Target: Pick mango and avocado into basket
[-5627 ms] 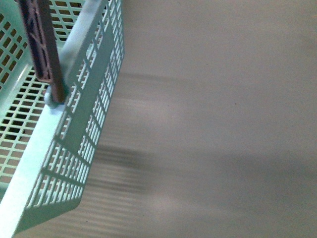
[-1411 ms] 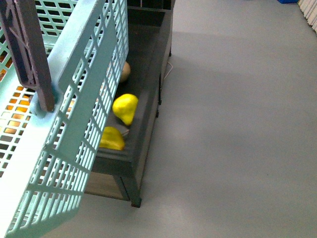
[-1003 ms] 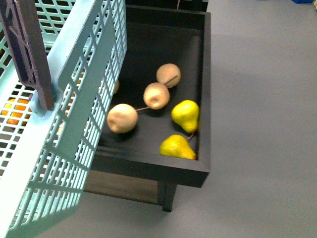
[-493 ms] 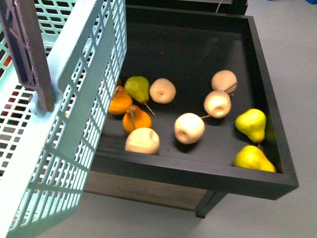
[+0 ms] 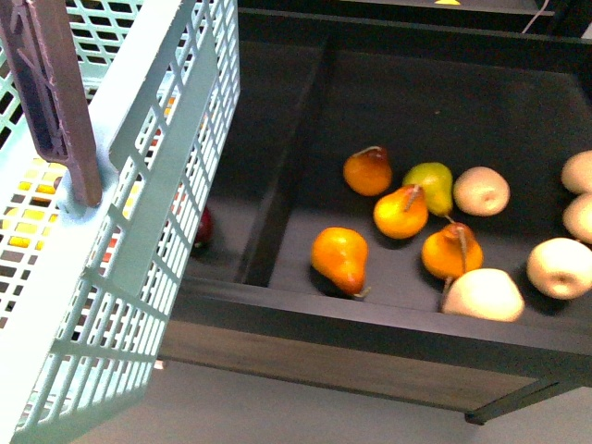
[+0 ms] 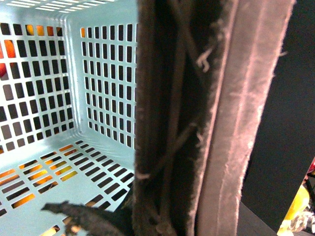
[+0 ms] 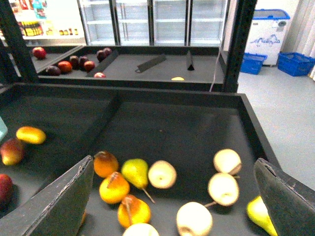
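Observation:
The teal basket (image 5: 139,185) hangs tilted at the left of the front view, with its brown handle (image 5: 55,92) upright. In the left wrist view my left gripper (image 6: 162,216) is shut on that handle (image 6: 206,123). The basket's slotted floor (image 6: 54,162) holds no fruit. My right gripper (image 7: 172,206) is open and empty above the pears, with its fingers (image 7: 59,201) wide apart. A yellow oval fruit that looks like the mango (image 7: 30,134) lies in the neighbouring compartment. No avocado is in view.
A black display tray (image 5: 370,319) with a divider (image 5: 287,176) holds orange pears (image 5: 339,259), a green pear (image 5: 433,185) and pale round fruits (image 5: 481,294). Red apples (image 7: 74,63) lie on a farther shelf. Fridges stand behind and blue crates (image 7: 295,63) at the right.
The front view has swung left across the stand. The pears have shifted right in the picture, and the divider and neighbouring compartment have come into view. The basket stays held the same way.

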